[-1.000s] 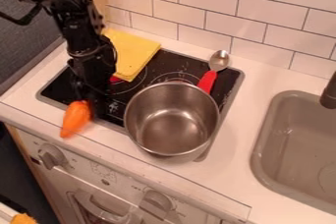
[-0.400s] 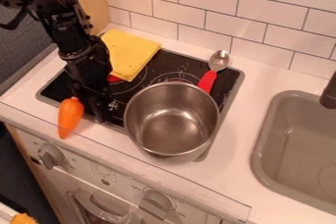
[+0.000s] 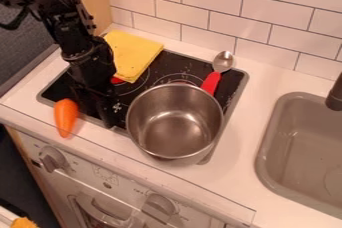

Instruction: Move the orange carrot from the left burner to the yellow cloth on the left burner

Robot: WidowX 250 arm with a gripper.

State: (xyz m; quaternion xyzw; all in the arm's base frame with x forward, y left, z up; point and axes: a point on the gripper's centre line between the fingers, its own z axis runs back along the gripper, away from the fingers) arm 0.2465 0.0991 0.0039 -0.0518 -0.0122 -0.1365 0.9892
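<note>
The gripper (image 3: 93, 113) hangs over the front left of the black stove top (image 3: 54, 88), its fingers apart and pointing down. The orange carrot (image 3: 65, 117) lies just left of it, across the stove's front left edge, with its narrow tip toward the counter front. Whether the near finger touches the carrot's thick end is unclear. Behind the gripper, the folded yellow cloth (image 3: 135, 54) lies over the back left of the stove and onto the counter. The arm hides part of the left burner.
A steel pot (image 3: 175, 122) stands right of the gripper on the stove's front. Behind it lies a spoon (image 3: 212, 79) with a red handle. The grey sink (image 3: 300, 147) is at the right, and a tiled wall (image 3: 207, 2) rises behind the counter.
The carrot has shifted left and turned so its tip points more to the right. The gripper has moved slightly toward the counter front, and its fingers have spread away from the carrot.
</note>
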